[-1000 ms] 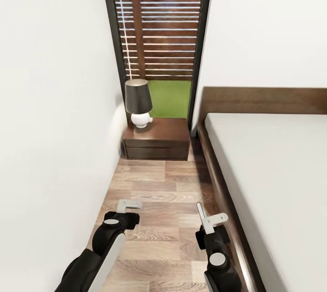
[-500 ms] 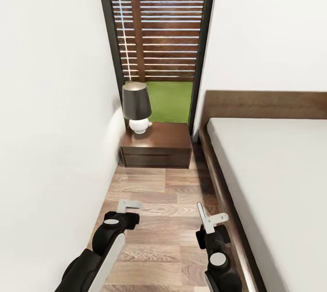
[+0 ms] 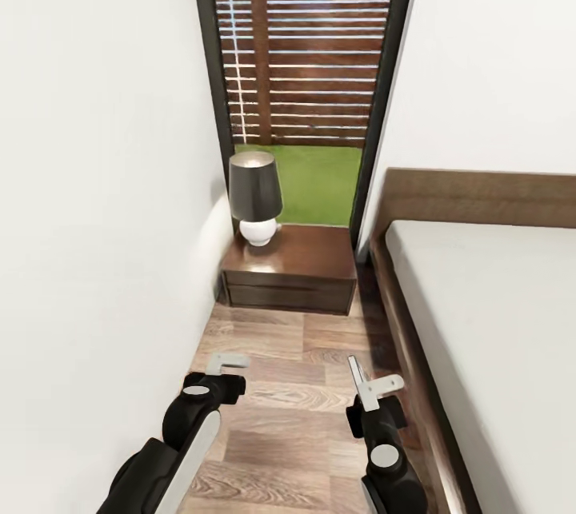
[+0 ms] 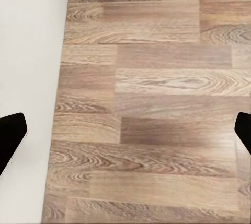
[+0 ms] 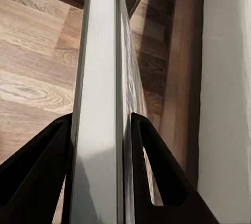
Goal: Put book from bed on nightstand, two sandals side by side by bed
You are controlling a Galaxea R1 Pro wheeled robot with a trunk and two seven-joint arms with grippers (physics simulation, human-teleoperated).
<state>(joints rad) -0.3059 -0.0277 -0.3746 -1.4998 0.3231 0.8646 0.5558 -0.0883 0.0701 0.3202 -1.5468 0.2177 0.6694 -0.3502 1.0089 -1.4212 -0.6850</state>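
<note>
Pinching the book [image 5: 99, 104] edge-up, the right gripper [image 3: 374, 388] could clip the lamp [image 3: 255, 196] on the nightstand [image 3: 300, 258] ahead; left gripper [image 3: 226, 362] spread wide, empty.

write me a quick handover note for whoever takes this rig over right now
Right gripper: shut on the book, held edge-up between its fingers.
Left gripper: open, empty, over the wood floor.
Nightstand stands ahead by the window, with a lamp on its left part; the bed is to the right.
Done: book is off the bed.
Left: set book on nightstand, then pair the sandals beside the bed.
</note>
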